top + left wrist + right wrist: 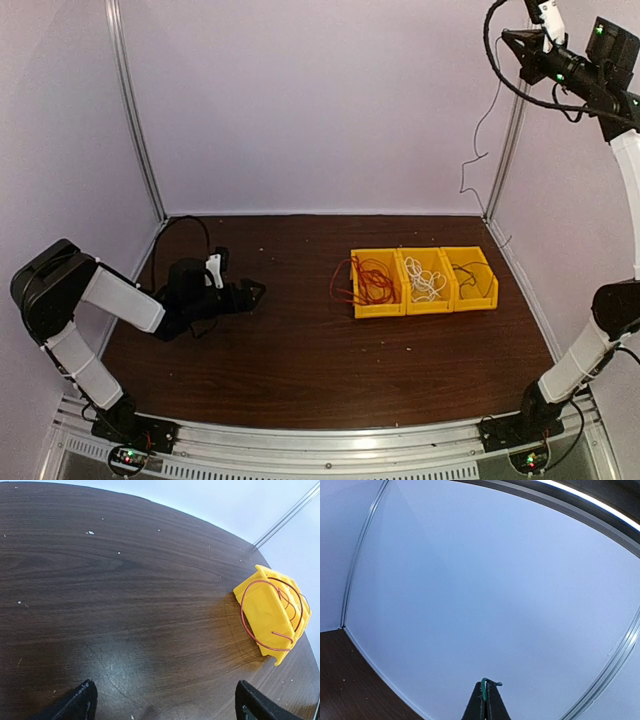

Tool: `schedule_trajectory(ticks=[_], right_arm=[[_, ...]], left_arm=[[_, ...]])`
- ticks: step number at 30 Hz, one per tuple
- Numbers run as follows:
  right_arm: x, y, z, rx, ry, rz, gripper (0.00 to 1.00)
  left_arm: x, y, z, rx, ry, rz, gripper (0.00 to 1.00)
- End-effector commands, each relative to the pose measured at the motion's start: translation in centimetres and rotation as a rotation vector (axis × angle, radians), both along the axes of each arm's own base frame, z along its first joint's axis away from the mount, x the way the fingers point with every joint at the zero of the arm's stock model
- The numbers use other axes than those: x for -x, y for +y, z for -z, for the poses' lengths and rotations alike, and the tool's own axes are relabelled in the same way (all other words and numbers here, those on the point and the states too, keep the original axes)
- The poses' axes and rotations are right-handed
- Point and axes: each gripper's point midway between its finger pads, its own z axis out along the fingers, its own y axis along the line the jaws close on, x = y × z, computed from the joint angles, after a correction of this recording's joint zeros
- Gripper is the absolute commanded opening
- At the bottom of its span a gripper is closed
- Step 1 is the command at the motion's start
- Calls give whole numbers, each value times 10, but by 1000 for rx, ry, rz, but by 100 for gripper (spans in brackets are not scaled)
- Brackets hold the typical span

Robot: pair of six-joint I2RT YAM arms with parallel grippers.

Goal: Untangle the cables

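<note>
We see the left gripper [256, 291] released and empty, low at the left of the top view. The right gripper [485, 686], raised at upper right, is clenched, probably on a thin greenish wire end [493, 683].

No writing, label, brand mark or number is legible in any view. The yellow bins [424, 280] and the counter [300, 345] carry no readable marks.
</note>
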Motion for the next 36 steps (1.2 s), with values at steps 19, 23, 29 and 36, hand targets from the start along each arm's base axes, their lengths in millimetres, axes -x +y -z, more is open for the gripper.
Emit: schedule_trajectory(ticks=[19, 23, 29, 36], right_arm=[[-44, -80, 102, -8, 168, 158, 0], [-41, -79, 84, -18, 138, 144, 0], [-35, -77, 56, -26, 82, 134, 0], [-32, -74, 50, -33, 77, 119, 0]], left_arm=[[-8, -3, -11, 12, -35, 8, 98], [-8, -3, -11, 13, -34, 6, 98], [-8, -4, -12, 19, -33, 8, 98], [-7, -4, -13, 23, -37, 9, 98]])
